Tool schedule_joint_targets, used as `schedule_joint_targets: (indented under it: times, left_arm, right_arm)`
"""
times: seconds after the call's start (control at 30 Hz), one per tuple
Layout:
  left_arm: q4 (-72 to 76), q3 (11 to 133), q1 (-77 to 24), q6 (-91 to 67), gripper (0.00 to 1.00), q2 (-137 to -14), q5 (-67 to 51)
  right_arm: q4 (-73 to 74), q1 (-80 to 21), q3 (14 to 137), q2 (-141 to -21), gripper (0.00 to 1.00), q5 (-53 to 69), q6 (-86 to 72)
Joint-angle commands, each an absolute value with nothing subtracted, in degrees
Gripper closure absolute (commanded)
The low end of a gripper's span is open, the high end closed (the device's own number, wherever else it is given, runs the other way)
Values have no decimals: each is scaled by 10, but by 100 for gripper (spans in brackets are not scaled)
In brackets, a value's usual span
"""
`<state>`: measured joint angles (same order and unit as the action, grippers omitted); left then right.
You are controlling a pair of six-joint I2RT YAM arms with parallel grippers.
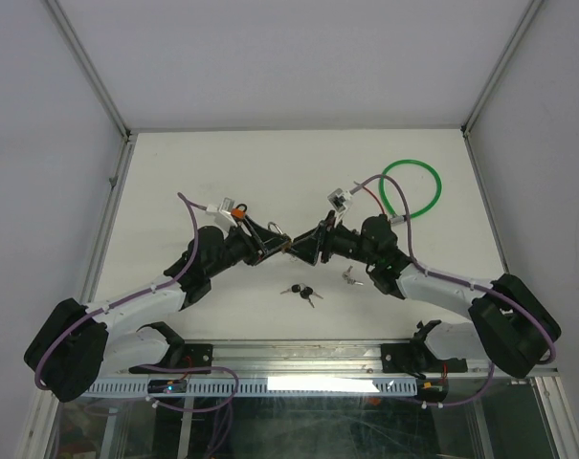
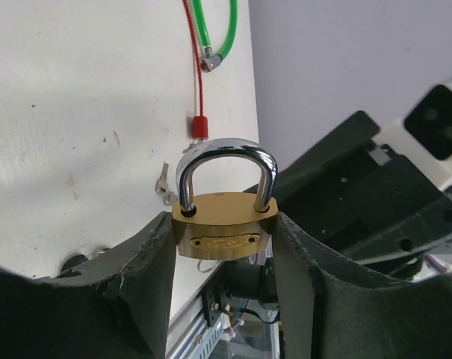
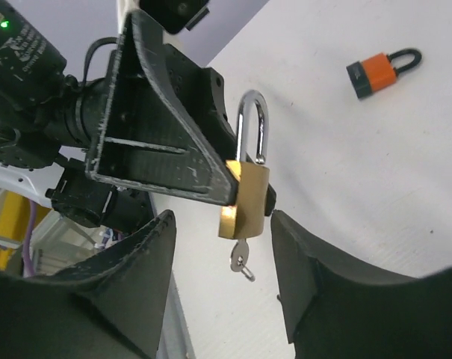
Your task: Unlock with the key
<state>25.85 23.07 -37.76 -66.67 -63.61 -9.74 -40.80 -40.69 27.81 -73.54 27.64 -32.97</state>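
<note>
Left gripper [image 2: 223, 238] is clamping a brass padlock with a chrome shackle [image 2: 220, 224] by its body, holding it above the middle of the white worktop [image 2: 76, 134]. Both shackle legs are sitting in the body. Right gripper [image 3: 224, 232] is facing it from the right with its fingers spread apart, gripping nothing. A small silver key [image 3: 242, 262] is sticking out of the padlock's underside between those fingers, touching neither. An orange-bodied padlock [image 3: 379, 71] is lying far left, a green cable loop [image 1: 411, 188] far right, and black-headed loose keys [image 1: 301, 291] nearer.

Mid-table: padlock [image 2: 220, 228]; key bunch [image 1: 301, 292] at its 6 o'clock, cable loop [image 1: 411, 188] at 2 o'clock, second padlock [image 3: 380, 71] at 10 o'clock.
</note>
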Motion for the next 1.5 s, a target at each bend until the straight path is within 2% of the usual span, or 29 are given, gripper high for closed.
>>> schedule_joint_targets:
  times: [0.0,0.23,0.37,0.63,0.73,0.77,0.87,0.9,0.93,1.0,1.17,1.47]
  left_arm:
    - [256,272,-371,-682,100,-634,-111]
    - [239,287,-371,-706,100,-632,-124]
    - [236,297,-372,-710,100,-636,-134]
    - [235,299,-371,-714,100,-656,-148]
    - [232,300,-372,-712,99,-654,-150]
    - [227,301,-372,-711,95,-652,-150]
    - [194,309,-366,-694,74,-635,-138]
    - [181,313,-361,-689,64,-627,-134]
    - [168,313,-355,-684,56,-617,-131]
    - [146,314,-343,-675,48,-599,-124]
    - [97,318,-318,-653,40,-571,-114]
    - [91,321,-304,-652,40,-582,-146]
  right_arm:
    - [-396,-423,290,-703,42,245,-227]
    - [-382,-464,305,-736,39,171,-133]
    - [-417,-469,297,-752,42,166,-137]
    - [-457,-470,298,-759,54,150,-135]
    - [-459,-469,303,-764,67,158,-138]
    - [-458,-469,304,-765,73,160,-138]
    - [-458,-469,296,-757,93,162,-146]
    - [-459,-469,291,-753,98,161,-150]
    - [-459,-468,288,-747,100,162,-155]
    - [-458,-466,277,-733,100,167,-165]
    - [-455,-463,267,-705,100,193,-188]
    - [-462,-463,264,-697,100,209,-212]
